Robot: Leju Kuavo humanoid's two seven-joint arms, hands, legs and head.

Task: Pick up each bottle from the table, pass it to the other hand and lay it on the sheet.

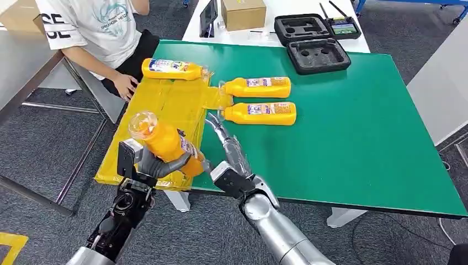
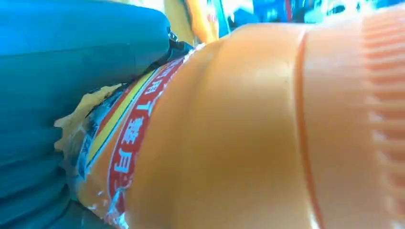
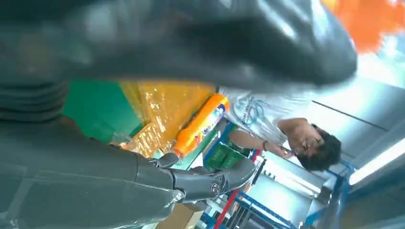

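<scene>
four orange bottles, left hand [image 1: 144,165] grasping one [image 1: 165,142]; right hand [image 1: 227,144] fingers released

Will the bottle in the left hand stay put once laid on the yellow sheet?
Probably, though it may roll: the held bottle is round-bodied. It looks full, so likely heavy. The yellow sheet is wrinkled, which may check rolling; another bottle lies there.

In my left wrist view, the label [image 2: 125,143] on the bottle [image 2: 239,133] I hold shows white Chinese characters on a red band, among them "月". At the upper left of my head view, the person's white shirt [image 1: 94,25] carries large black letters, "SE". The print on the other bottle labels is too small to read.
</scene>
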